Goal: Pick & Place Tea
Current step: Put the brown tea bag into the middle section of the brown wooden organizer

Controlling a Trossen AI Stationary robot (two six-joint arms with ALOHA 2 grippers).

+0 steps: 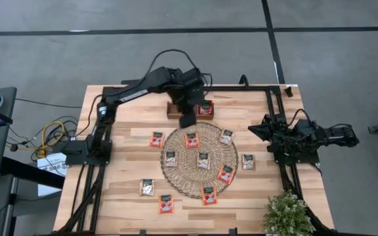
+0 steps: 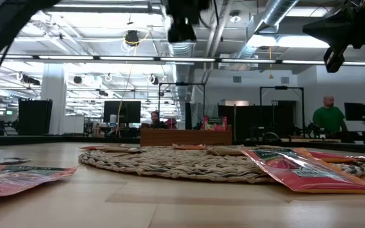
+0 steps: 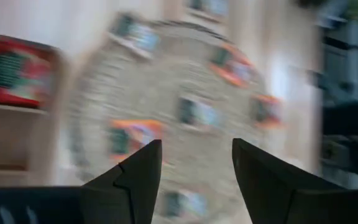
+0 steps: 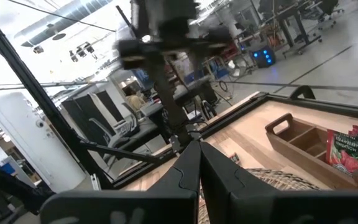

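Left end effector point(image 1: 188, 120), fingers spread and empty, hangs beside the wooden tray point(image 1: 190, 109) holding tea packets point(image 1: 206, 107); judged next: descend on a mat packet point(image 1: 191, 139).

two matte black jointed arms point(image 1: 136, 88) (thin black cables looping above).

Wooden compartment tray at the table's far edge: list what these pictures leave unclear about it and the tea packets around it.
- Small brown wooden compartment tray, high view: the left arm covers its middle, so only one red tea packet shows inside.
- Left wrist view: motion blur smears the tray, the round woven mat and every packet label.
- Low view: the tray's front wall hides its compartments.
- Right wrist view: the picture's edge cuts off the tray's end.
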